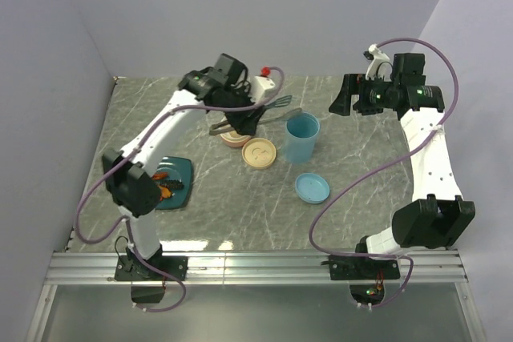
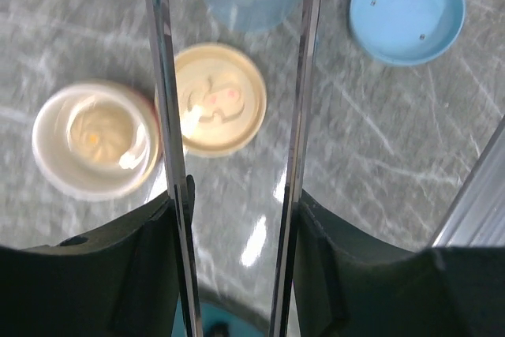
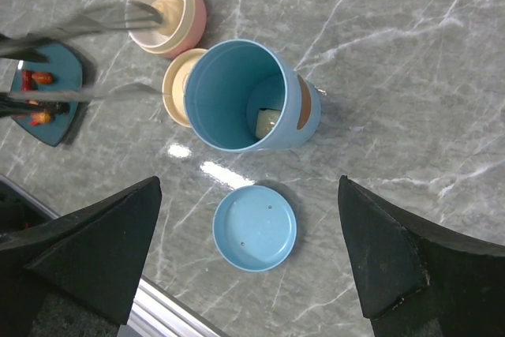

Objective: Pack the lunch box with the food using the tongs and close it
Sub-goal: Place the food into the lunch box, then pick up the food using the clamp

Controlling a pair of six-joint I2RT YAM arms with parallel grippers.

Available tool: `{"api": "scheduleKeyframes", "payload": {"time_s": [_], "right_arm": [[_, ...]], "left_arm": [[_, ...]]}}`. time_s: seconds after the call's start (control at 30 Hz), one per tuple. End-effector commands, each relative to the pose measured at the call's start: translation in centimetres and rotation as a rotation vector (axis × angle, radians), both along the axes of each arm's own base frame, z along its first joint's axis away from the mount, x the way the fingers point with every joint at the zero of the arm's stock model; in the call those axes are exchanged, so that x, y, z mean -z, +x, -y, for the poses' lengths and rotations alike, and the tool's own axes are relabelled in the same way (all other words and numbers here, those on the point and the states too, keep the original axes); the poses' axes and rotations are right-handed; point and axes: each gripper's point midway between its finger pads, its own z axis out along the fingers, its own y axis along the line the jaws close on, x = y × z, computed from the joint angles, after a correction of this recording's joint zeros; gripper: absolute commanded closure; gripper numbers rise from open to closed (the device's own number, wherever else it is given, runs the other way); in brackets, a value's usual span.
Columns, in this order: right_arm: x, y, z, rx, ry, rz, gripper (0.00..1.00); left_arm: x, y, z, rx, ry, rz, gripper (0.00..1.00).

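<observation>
1. Left claw point(image 2: 237, 203) pinches the tongs point(image 2: 167, 116), their arms spread and seemingly empty, above the tub point(image 2: 87, 140); right claw point(image 3: 248, 187) gapes, holding nothing.
2. Shrimp pieces point(image 3: 35, 78) lie on the plate point(image 3: 59, 57).
3. If the pinch is slack, the tongs may twist or slip out.

A dark teal square plate point(image 1: 183, 170) lies at the near-left corner of the grey marbled table point(image 1: 361, 150).

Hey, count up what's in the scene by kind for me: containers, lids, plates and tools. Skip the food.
Containers: 2, the blue container and the pink container
Lids: 2, the blue lid and the cream lid
Plates: 1, the teal plate
Tools: 1, the tongs
Total: 6
</observation>
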Motion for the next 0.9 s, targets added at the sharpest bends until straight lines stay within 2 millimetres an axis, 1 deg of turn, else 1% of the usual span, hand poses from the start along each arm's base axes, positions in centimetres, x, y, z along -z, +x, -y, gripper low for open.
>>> {"api": "scheduleKeyframes", "payload": {"time_s": [0.0,0.03,0.07,0.1,0.13,0.17,0.2,0.23,0.27,0.3,0.33,0.37,0.4,0.43,0.47,0.5,0.53,0.57,0.6,0.67,0.7,0.8,0.87], "right_arm": [[-2.1,0.1,-0.2,-0.029,0.006,0.055,0.00],[-2.1,0.1,-0.2,-0.030,0.004,0.055,0.00],[-2.0,0.0,-0.2,-0.035,0.000,0.049,0.00],[-2.0,-0.1,-0.2,-0.038,-0.002,0.050,0.00],[-1.9,-0.1,-0.2,-0.041,-0.002,0.047,0.00],[-1.7,-0.2,-0.3,-0.048,-0.004,0.045,0.00],[-1.7,-0.2,-0.3,-0.050,-0.004,0.046,0.00],[-1.5,-0.2,-0.3,-0.051,-0.005,0.043,0.00],[-1.4,-0.2,-0.3,-0.053,-0.007,0.043,0.00],[-1.2,-0.2,-0.3,-0.054,-0.005,0.038,0.00],[-1.3,-0.2,-0.4,-0.058,-0.001,0.039,0.00],[-1.1,-0.2,-0.4,-0.061,0.003,0.030,0.00],[-1.0,-0.1,-0.5,-0.065,0.006,0.028,0.00],[-1.1,-0.2,-0.6,-0.070,0.012,0.027,0.00],[-1.1,-0.1,-0.7,-0.072,0.017,0.024,0.00],[-1.2,-0.1,-0.7,-0.075,0.020,0.027,0.00],[-1.3,-0.1,-0.8,-0.078,0.023,0.027,0.00],[-1.3,-0.1,-0.9,-0.080,0.028,0.025,0.00],[-1.3,-0.1,-1.0,-0.083,0.031,0.026,0.00],[-1.5,-0.1,-1.1,-0.085,0.038,0.028,0.00],[-1.6,-0.1,-1.1,-0.086,0.041,0.029,0.00],[-1.7,0.0,-1.1,-0.085,0.040,0.033,0.00],[-1.5,-0.2,-1.2,-0.092,0.039,0.027,0.00]], "left_arm": [[-5.2,-1.3,-4.2,-0.065,-0.075,0.074,0.46],[-5.1,-2.3,-5.7,-0.078,-0.067,0.071,0.46],[-4.7,-2.2,-7.7,-0.110,-0.047,0.065,0.46],[-4.4,-2.4,-9.0,-0.130,-0.035,0.064,0.46],[-3.8,-3.4,-10.7,-0.149,-0.016,0.062,0.47],[-3.4,-2.9,-13.1,-0.210,-0.001,0.066,0.47],[-3.0,-3.4,-14.5,-0.234,0.007,0.057,0.47],[-2.1,-4.7,-16.1,-0.254,0.023,0.037,0.47],[-1.6,-4.8,-18.3,-0.283,0.042,0.042,0.47],[-0.9,-5.5,-19.4,-0.293,0.061,0.034,0.47],[0.2,-7.2,-20.6,-0.302,0.086,0.008,0.46],[0.7,-7.8,-22.2,-0.302,0.113,0.015,0.46],[1.4,-8.6,-23.0,-0.299,0.133,0.005,0.46],[2.5,-10.2,-24.4,-0.293,0.161,-0.013,0.46],[3.0,-11.0,-25.0,-0.287,0.175,-0.025,0.46],[4.1,-11.9,-25.6,-0.287,0.192,-0.053,0.46],[4.4,-12.8,-26.8,-0.291,0.212,-0.066,0.46],[4.8,-13.3,-27.2,-0.289,0.221,-0.075,0.46],[5.9,-14.2,-27.6,-0.286,0.232,-0.110,0.46],[6.8,-15.3,-28.4,-0.282,0.248,-0.128,0.46],[7.8,-16.3,-28.5,-0.272,0.256,-0.160,0.46],[9.0,-17.8,-29.2,-0.241,0.296,-0.180,0.46],[9.4,-18.2,-30.0,-0.225,0.339,-0.177,0.46]]}}
